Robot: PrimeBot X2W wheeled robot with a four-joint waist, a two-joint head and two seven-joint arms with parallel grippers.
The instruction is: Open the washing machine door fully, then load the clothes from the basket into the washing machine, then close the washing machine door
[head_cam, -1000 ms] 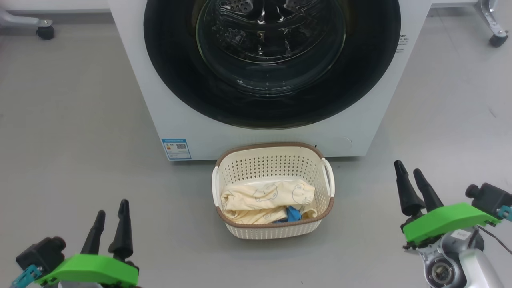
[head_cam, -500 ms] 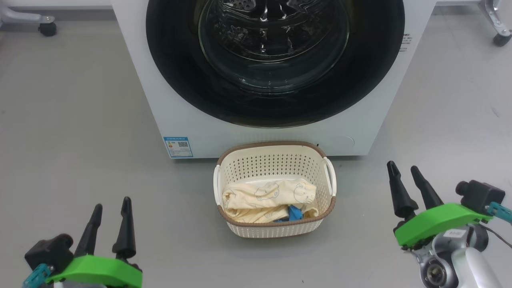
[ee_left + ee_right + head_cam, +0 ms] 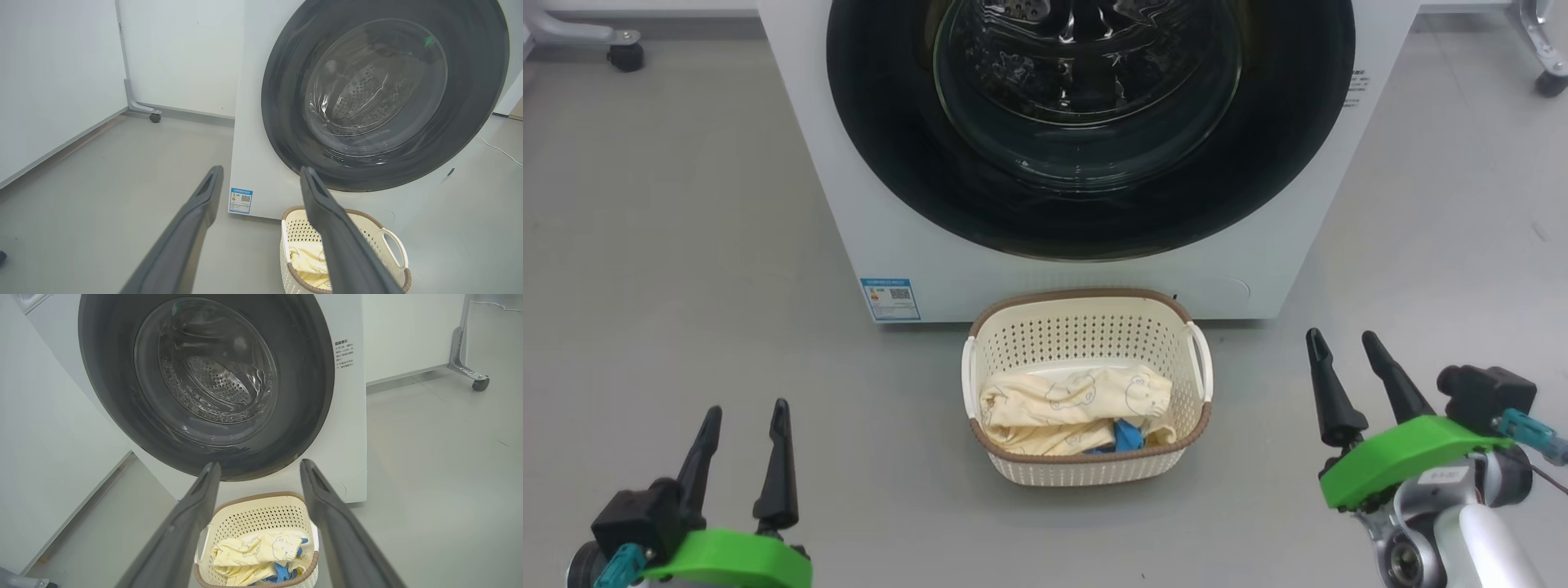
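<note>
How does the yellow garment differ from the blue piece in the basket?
The yellow garment is pale with bear outlines; the blue piece is bright and looks plain. The yellow garment covers most of the inside of the basket; the blue piece shows as a small patch. The yellow garment lies on top; the blue piece peeks from under it by the rim farthest from the washing machine. Both are crumpled cloth in the basket.

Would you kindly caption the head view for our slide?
Open left tool and right tool flank the basket of clothes before the closed washing machine door.
</note>
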